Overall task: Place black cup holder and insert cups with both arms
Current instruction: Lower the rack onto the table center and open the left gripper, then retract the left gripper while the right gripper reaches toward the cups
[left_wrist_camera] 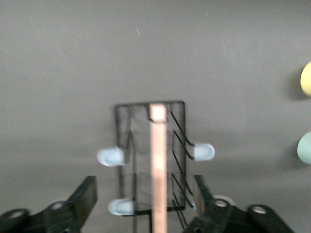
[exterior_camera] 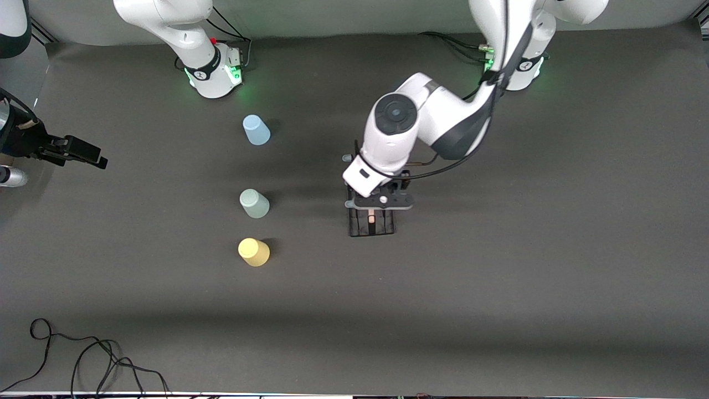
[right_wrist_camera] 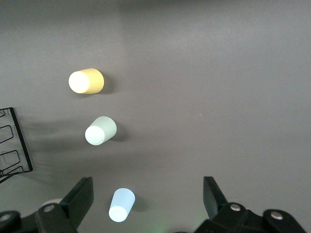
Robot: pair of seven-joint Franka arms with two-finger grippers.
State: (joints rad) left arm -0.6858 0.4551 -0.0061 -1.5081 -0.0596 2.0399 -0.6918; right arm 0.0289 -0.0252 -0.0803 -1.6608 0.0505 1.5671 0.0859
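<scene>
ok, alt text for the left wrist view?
The left gripper, fingers open, hangs over the black cup holder, which stands on the grey table with its wooden handle between the fingers, untouched. White-capped prongs stick out on both sides; parts of a yellow cup and a green cup show at the frame's edge.

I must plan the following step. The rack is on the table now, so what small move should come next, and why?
Probably lift the left gripper straight up. Its fingers stand open on either side of the black cup holder, which rests on the table. The three cups still stand outside it, and the right gripper, open, waits above them.
</scene>
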